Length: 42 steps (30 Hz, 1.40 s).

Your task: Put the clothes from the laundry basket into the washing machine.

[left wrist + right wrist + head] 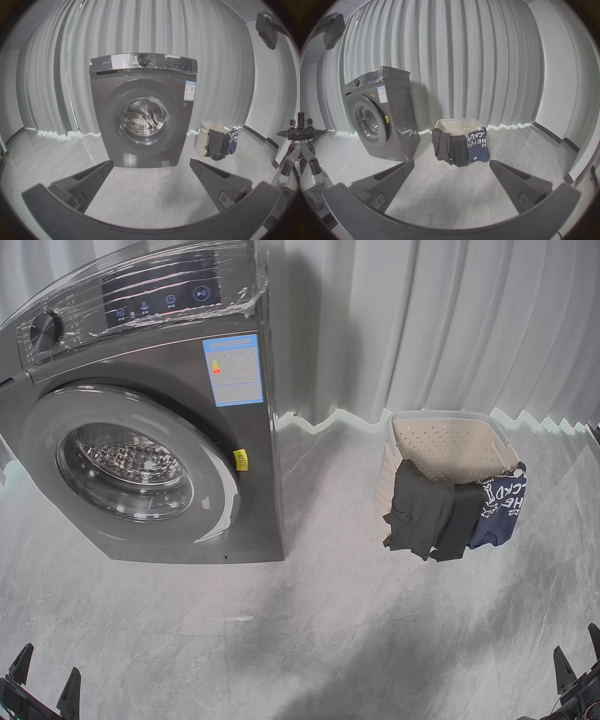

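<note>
Dark clothes (437,515) drape over laundry basket (450,440) near rim, beside washing machine (250,502), door (125,471) shut. Left gripper (50,660), right gripper (575,640): fingers spread, empty, well short. Advice: open door first, then pinch a hanging fold.

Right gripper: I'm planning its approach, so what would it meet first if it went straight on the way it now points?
Probably the dark clothes draped over the near rim of the laundry basket; the right gripper, open, points at them across bare floor. Depth is hard to judge.
</note>
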{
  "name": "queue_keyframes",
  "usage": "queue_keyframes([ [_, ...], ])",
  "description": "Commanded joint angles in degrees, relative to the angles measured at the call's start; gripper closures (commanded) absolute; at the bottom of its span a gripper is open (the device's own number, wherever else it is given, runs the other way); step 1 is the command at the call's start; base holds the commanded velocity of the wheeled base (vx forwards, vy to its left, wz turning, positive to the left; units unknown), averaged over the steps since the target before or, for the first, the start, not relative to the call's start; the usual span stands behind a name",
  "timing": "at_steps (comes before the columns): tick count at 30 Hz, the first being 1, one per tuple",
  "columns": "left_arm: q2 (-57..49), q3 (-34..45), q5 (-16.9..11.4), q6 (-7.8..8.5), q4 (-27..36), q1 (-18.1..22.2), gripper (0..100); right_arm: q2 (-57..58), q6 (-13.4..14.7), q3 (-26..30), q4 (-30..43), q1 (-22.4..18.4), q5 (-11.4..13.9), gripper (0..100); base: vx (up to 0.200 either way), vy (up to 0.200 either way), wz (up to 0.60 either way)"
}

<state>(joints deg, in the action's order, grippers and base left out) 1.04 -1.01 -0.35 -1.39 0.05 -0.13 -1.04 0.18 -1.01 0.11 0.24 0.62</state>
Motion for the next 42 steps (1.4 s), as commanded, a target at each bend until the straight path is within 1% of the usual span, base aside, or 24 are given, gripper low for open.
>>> queue_keyframes([
  [1,-1.04,0.92,0.09,-0.02,0.04,0.05,0,1.04,-0.01,0.92,-0.02,0.02,-0.01,0,0.0,0.0,0.0],
  [8,-1.04,0.92,0.0,-0.02,0.04,0.05,0,1.04,-0.01,0.92,-0.02,0.02,0.08,0,0.0,0.0,0.0],
  [11,-1.04,0.92,0.09,-0.02,0.04,-0.04,0,1.04,-0.01,0.92,-0.02,0.02,-0.01,0,-0.2,0.0,0.0],
  [20,-1.04,0.92,0.0,-0.02,0.04,-0.04,0,1.04,-0.01,0.92,-0.02,0.02,0.08,0,0.0,0.0,0.0],
  [42,-1.04,0.92,0.0,-0.02,0.04,0.05,0,1.04,-0.01,0.92,-0.02,0.02,0.08,0,0.0,0.2,0.0],
])
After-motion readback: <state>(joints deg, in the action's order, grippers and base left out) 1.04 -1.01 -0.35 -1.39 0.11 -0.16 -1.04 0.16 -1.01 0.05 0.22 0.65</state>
